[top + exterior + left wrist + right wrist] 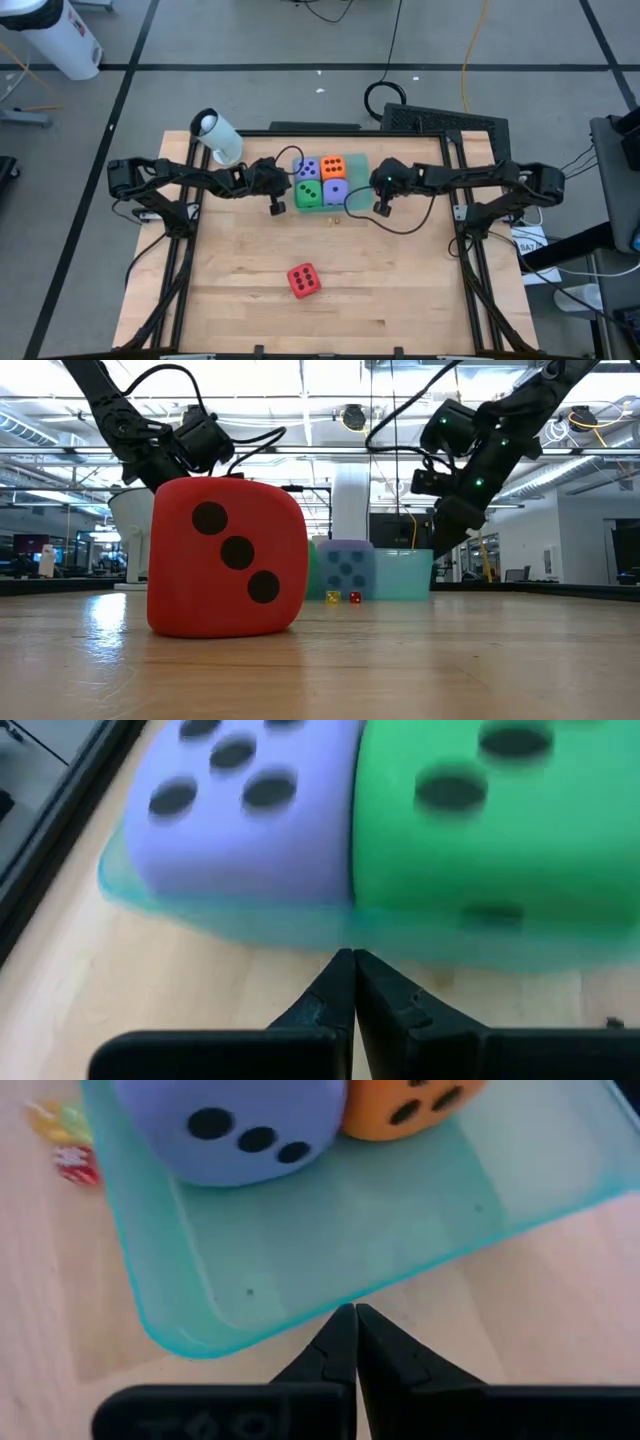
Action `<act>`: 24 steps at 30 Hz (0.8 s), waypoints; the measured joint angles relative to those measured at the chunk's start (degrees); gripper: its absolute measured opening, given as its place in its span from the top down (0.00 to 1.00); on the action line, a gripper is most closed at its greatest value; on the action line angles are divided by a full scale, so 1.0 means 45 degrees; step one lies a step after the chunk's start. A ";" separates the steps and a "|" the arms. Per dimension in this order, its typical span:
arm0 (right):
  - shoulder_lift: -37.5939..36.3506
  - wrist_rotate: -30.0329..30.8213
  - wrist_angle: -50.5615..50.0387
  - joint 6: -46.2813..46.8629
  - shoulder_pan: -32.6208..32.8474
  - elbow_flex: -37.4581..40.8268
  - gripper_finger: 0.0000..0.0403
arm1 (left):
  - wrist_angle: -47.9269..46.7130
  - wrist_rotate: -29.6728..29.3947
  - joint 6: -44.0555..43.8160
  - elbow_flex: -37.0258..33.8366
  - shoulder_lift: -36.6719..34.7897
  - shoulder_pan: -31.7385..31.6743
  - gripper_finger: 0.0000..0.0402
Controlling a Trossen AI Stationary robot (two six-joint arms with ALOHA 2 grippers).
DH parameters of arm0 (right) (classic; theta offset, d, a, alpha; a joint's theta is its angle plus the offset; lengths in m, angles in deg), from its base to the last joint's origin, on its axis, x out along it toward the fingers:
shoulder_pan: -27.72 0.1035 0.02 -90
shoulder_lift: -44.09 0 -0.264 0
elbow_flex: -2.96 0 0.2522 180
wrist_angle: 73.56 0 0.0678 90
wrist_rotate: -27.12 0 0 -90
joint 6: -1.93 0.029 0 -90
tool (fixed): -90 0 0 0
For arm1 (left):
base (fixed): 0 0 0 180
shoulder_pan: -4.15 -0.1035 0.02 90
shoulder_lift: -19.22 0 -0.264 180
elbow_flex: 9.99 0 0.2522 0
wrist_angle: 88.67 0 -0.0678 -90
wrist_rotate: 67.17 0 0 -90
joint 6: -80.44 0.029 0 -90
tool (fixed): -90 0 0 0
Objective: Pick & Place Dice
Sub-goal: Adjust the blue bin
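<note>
wood table [400, 290] | red die [303, 280] alone, three pips frontward | both end effectors pinched empty

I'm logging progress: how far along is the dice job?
Done: four dice sit in the tray: two purple, orange, green. In hand: nothing; the left gripper and right gripper hang shut beside the tray. Left: the red die, alone near the table's front.
</note>
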State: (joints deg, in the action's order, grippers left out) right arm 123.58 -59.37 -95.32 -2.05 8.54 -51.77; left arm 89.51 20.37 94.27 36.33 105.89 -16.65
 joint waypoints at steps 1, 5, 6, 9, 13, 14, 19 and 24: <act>0.0129 -0.0165 0.0200 -0.0046 0.0005 -0.0001 1.00 | 0.0084 -0.0015 -0.0001 0.0000 -0.0002 0.0000 0.95; 0.0756 -0.0179 0.0505 -0.0329 -0.0008 -0.0005 1.00 | 0.0089 0.0179 -0.0104 -0.0010 -0.0005 -0.0005 0.95; 0.0863 -0.0179 0.0630 -0.0355 -0.0020 -0.0005 1.00 | 0.0080 0.0242 -0.0132 -0.0010 -0.0005 -0.0005 0.95; 0.1084 -0.0167 0.0832 -0.0372 -0.0067 -0.0005 1.00 | 0.0055 0.0301 -0.0132 -0.0010 -0.0005 -0.0005 0.95; 0.1110 -0.0188 0.0865 -0.0372 -0.0137 -0.0005 1.00 | 0.0040 0.0040 -0.0121 -0.0010 -0.0005 -0.0015 0.95; 0.1110 -0.0253 0.0900 -0.0379 -0.0141 -0.0005 1.00 | 0.0036 -0.0095 -0.0040 -0.0010 -0.0005 -0.0015 0.95; 0.1110 -0.1672 0.1520 -0.0688 -0.0126 -0.0003 1.00 | -0.0076 -0.0683 0.0242 -0.0010 -0.0005 -0.0029 0.95; 0.1110 -0.1799 0.1629 -0.0681 -0.0117 0.0000 1.00 | -0.0102 -0.0737 0.0233 -0.0010 -0.0005 -0.0029 0.95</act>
State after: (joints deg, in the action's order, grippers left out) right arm 128.58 -67.47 -87.99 -5.11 8.02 -51.77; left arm 89.05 17.05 95.32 36.28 105.87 -16.78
